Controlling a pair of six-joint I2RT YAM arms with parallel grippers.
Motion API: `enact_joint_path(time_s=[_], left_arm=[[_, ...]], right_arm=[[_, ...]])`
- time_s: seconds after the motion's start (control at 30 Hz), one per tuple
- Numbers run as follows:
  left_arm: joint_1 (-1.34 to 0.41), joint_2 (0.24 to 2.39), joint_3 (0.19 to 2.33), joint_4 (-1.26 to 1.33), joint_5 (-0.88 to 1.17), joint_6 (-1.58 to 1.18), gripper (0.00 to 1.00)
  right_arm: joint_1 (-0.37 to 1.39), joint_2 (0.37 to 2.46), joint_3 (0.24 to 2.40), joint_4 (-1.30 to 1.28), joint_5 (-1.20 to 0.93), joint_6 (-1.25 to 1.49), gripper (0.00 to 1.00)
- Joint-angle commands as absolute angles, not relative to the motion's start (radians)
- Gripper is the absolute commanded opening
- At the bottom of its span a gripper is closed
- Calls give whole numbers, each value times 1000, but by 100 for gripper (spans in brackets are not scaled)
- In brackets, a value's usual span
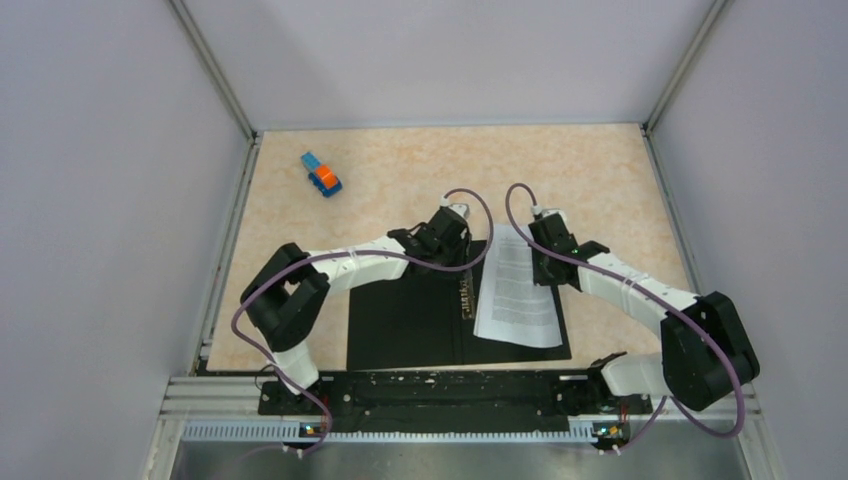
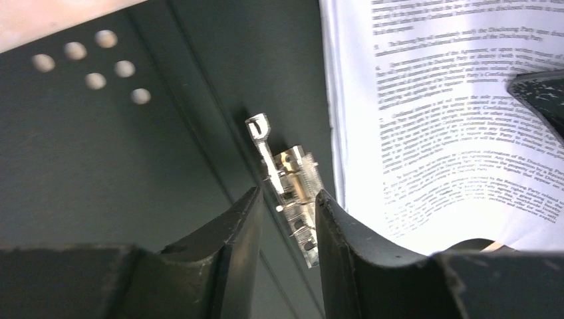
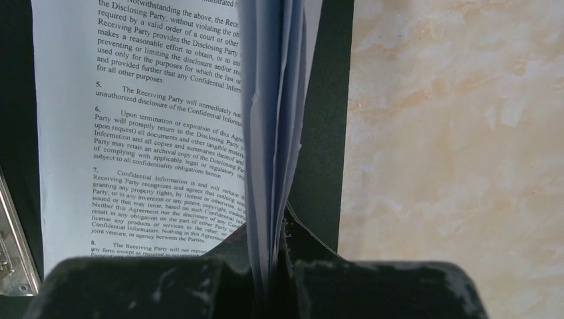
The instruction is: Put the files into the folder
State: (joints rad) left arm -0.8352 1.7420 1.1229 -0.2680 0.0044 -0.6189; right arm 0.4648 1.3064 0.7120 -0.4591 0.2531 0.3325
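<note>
The folder (image 1: 400, 320) lies open on the table, black inside up, with its metal spine clip (image 1: 467, 290) down the middle. The files (image 1: 518, 290), white sheets of black text, lie on its right half, slightly askew. My right gripper (image 1: 548, 262) is shut on the files' right edge; in the right wrist view (image 3: 269, 222) the sheets (image 3: 273, 100) bend up between the jaws over the folder (image 3: 329, 100). My left gripper (image 1: 458, 250) hovers open just above the clip; in the left wrist view (image 2: 287, 194) the clip (image 2: 286, 166) shows in the gap, with the files (image 2: 452, 119) to its right.
A small blue-and-orange toy block (image 1: 321, 174) lies at the far left of the beige table (image 1: 600, 170). Grey walls enclose the table on three sides. The folder's punched corner holes (image 2: 93, 63) show in the left wrist view.
</note>
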Motion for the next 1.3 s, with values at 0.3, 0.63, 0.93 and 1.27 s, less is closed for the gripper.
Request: enact_joint_path(time_s=[0.3, 0.63, 0.93, 1.27], left_arm=[[-941, 1872, 1234, -261, -165, -651, 37], [-939, 1862, 1201, -318, -271, -618, 19], [-877, 1776, 1086, -312, -237, -631, 15], [-835, 1724, 1046, -306, -206, -623, 23]], right_arm=[[476, 1210, 721, -410, 277, 396, 0], [476, 1190, 723, -395, 193, 402, 0], [477, 1235, 752, -329, 75, 389, 0], [478, 1278, 869, -325, 23, 377, 0]])
